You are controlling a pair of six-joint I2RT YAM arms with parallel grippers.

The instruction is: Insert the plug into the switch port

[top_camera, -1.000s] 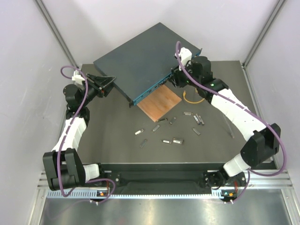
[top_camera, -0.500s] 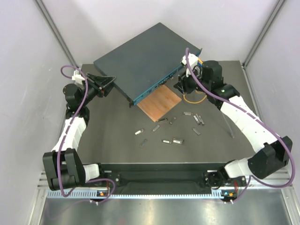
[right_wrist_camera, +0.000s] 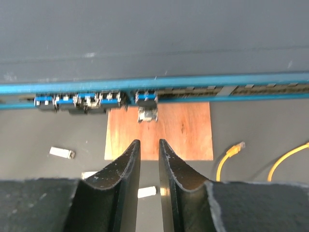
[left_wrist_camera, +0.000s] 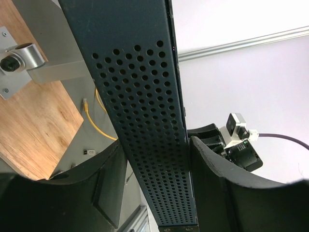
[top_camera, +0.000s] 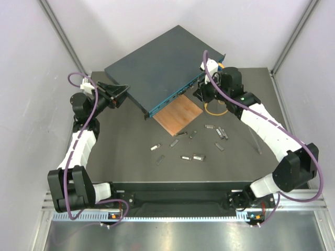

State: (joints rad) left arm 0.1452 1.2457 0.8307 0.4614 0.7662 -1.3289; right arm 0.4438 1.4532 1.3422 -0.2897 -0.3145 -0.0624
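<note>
My left claw clamps the switch; right claw, barely parted and empty, faces the plug.

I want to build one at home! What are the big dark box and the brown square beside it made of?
The switch looks like painted metal: thin, stiff, matte dark blue-grey sheet with neat rows of punched round holes. The brown square looks like wood, maybe plywood: streaky grain lines and a dull, unpolished face.
</note>
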